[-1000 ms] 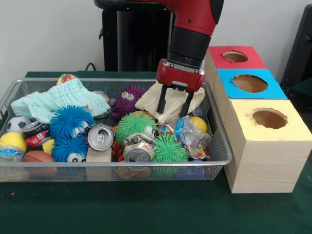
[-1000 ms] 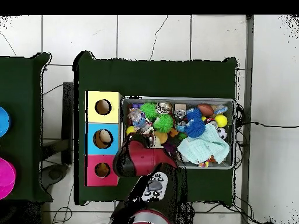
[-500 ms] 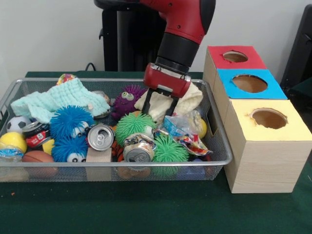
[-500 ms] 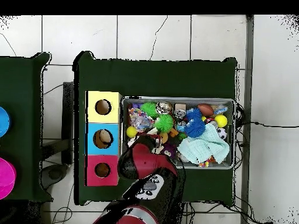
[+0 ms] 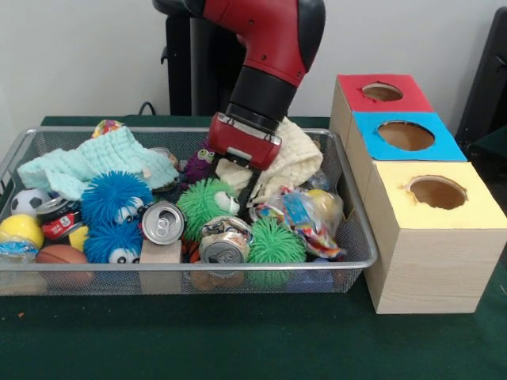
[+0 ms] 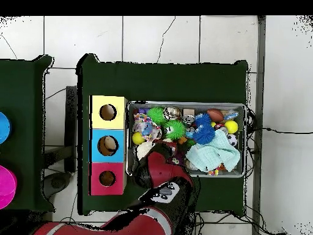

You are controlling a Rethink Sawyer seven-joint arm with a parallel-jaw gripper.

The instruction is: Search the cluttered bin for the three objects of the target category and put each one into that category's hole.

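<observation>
Resting on a dark green counter (image 5: 238, 340), wire mesh bin (image 5: 190, 265) crammed with dented metal cans (image 5: 163, 222), spiky green rubber balls (image 5: 273, 241), crinkled plastic wrapper (image 5: 305, 218), fuzzy blue balls (image 5: 115, 198), cream cloth (image 5: 293, 154), gripper (image 5: 238, 186) lowered among them, jaws' spread cannot be told, three-holed wooden box (image 5: 432, 237) beside.

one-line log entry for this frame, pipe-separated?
phase: searching bin | gripper: low among clutter, beside green spiky ball | holding: cannot tell | yellow box hole: empty

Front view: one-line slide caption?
Sawyer gripper probes the cluttered wire bin beside three colour-topped sorting boxes.
</observation>
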